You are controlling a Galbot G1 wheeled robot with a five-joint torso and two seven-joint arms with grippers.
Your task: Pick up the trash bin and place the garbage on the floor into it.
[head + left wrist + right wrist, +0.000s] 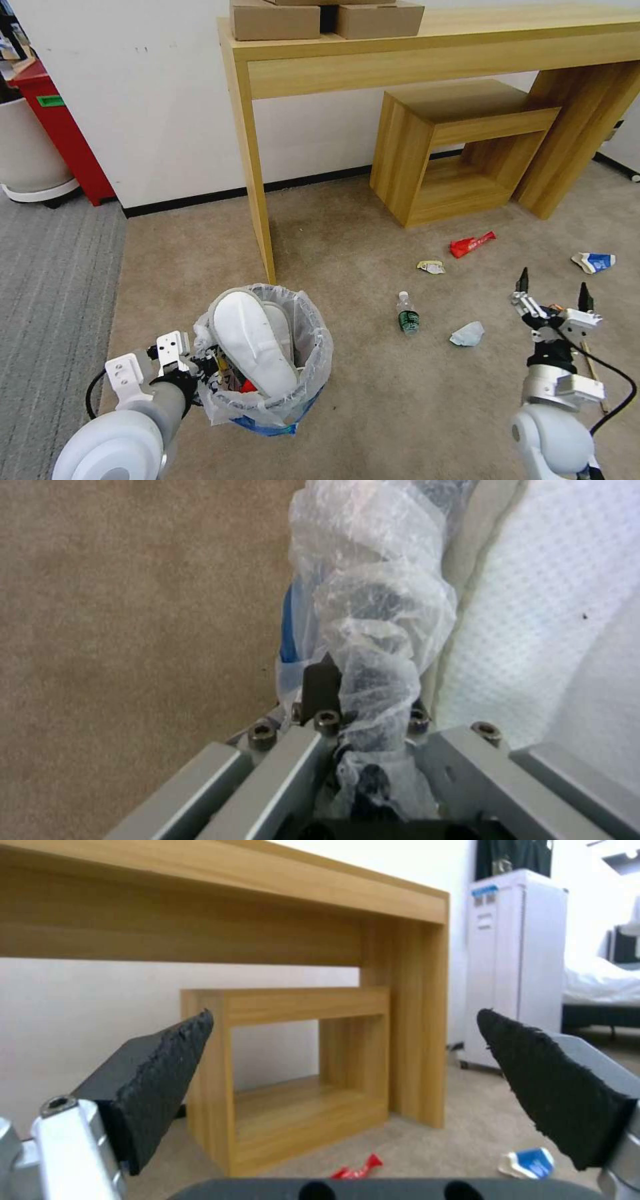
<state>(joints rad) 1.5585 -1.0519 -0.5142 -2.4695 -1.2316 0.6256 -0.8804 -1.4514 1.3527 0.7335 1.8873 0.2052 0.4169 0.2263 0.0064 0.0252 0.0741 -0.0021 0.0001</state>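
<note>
Fingers of the left gripper are pinching the trash bin rim; the right gripper, fingers wide, needs lowering onto the crumpled paper.

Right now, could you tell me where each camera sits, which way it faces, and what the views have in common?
Head view: high on the robot, looking forward and down at the floor; left gripper at the trash bin, right gripper raised, open.
Left wrist view: along the fingers shut on the trash bin's bagged rim.
Right wrist view: low, level, past open fingers toward the wooden stool.
Shared: head and right wrist both show the red wrapper and blue-white carton.
</note>
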